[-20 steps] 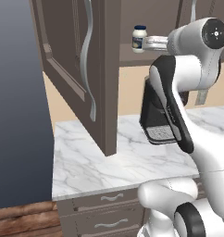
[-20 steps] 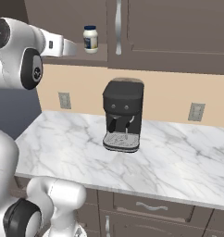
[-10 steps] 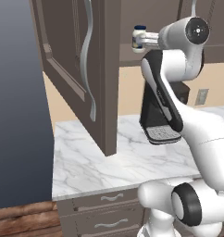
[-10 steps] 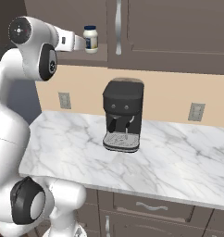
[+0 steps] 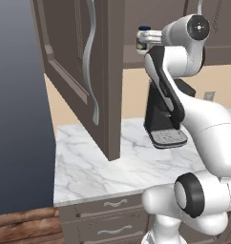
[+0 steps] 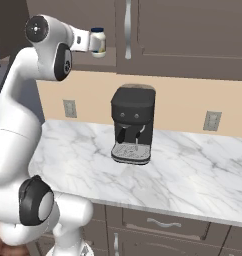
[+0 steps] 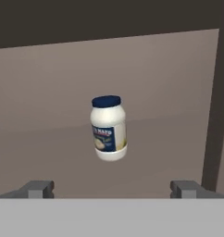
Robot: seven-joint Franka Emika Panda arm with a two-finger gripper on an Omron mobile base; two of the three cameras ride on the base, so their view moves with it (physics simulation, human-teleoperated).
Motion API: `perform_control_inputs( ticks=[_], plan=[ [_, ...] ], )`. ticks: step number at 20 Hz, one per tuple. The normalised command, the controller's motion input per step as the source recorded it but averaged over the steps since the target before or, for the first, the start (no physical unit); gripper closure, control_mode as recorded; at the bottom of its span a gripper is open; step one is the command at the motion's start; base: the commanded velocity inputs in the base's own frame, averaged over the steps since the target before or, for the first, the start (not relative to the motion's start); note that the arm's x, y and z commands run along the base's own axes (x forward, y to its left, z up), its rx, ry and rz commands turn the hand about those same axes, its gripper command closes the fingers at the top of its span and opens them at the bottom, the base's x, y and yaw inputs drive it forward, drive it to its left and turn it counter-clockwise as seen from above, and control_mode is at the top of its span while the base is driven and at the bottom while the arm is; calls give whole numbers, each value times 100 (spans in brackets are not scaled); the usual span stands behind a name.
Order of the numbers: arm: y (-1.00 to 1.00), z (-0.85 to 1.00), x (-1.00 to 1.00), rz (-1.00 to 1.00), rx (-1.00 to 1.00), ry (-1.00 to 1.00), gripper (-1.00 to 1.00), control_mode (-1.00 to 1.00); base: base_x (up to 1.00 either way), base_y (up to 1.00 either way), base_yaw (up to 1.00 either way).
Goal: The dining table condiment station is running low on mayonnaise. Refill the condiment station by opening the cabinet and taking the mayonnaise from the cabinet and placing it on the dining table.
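While the cabinet (image 5: 84,71) door hangs swung wide over the counter (image 6: 193,170), the gripper (image 7: 113,187) is raised to shelf height with its fingers (image 7: 40,189) spread wide and empty, aimed at the mayonnaise (image 7: 108,128) standing upright on the shelf ahead, above the coffee machine (image 6: 133,124).

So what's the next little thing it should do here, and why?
Probably ease the hand straight forward into the cabinet. Its door already hangs open, and the mayonnaise stands upright on the shelf, centred ahead of the gripper and apart from it. The jaws are spread wide, so they should fit around the jar before closing.
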Motion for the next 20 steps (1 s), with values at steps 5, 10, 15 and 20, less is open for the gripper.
perform_control_inputs(
  ticks=[5,10,15,20],
  plan=[
    [-6,0,30,0,0,0,-100,-100,0,0,0],
    [0,0,27,0,0,0,-100,-100,0,0,0],
    [0,0,29,0,0,0,-100,-100,0,0,0],
    [0,0,25,0,0,0,-100,-100,0,0,0]
  ],
)
